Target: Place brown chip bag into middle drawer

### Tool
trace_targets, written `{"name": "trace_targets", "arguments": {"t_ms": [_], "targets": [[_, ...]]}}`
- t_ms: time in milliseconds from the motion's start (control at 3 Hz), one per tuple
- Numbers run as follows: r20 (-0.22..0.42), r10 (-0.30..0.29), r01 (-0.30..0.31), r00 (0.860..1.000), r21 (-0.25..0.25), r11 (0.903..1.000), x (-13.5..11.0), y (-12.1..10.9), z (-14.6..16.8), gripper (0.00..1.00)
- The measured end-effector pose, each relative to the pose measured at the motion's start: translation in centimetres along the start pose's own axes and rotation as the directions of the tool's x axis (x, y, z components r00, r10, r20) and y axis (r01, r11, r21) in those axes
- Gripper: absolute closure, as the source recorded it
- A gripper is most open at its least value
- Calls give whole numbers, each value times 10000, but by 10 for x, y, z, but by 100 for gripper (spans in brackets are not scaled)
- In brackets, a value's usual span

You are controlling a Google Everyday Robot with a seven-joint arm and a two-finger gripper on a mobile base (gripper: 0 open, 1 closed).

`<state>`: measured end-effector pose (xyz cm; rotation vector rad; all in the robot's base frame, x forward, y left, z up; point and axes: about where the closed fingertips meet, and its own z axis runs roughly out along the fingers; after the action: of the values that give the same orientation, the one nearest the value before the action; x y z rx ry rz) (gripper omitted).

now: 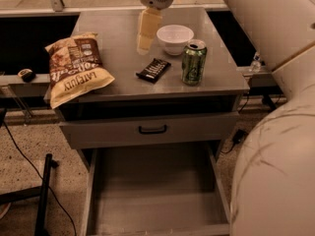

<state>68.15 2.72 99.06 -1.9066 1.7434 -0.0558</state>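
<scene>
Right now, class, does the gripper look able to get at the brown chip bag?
Probably yes. The gripper hangs over the cabinet top beside the brown chip bag, with bare surface between them; the white bowl, candy bar and green can lie off that path.
</scene>
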Motion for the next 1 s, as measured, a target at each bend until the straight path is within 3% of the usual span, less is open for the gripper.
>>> {"name": "trace_targets", "arguments": {"t_ms": [333,667,1000], "targets": [[38,-15,15,10000,19,10000,-3,-1,-1,0],[1621,38,-60,9868,129,9999,-39,-7,11,0],[3968,173,-82,9177,-247,9997,-141,0,56,0]]}}
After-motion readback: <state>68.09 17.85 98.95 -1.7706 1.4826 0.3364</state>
